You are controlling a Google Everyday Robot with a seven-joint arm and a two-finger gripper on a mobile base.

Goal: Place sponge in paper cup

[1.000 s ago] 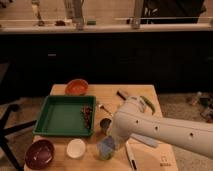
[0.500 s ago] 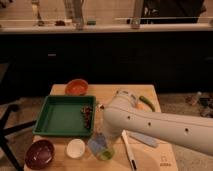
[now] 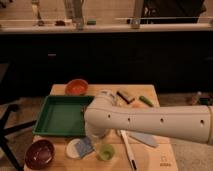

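At table front edge: gripper point(image 3: 94, 139) clamped on sponge point(image 3: 85, 146), well above paper cup point(image 3: 73, 149) rim.
Table point(image 3: 156, 154): wooden; green tray point(image 3: 59, 116) at left edge.
Room: dark cabinets point(image 3: 125, 60) behind.

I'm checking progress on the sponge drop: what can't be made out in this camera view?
Camera view:
End effector: raised near the paper cup, closed on the sponge, mostly hidden by the arm itself.
Sponge: whether it is above the middle of the cup or only over its right rim is unclear; it covers that side.
Green tray: right edge hidden behind the arm.
Dark objects behind the arm: too blurred to name.
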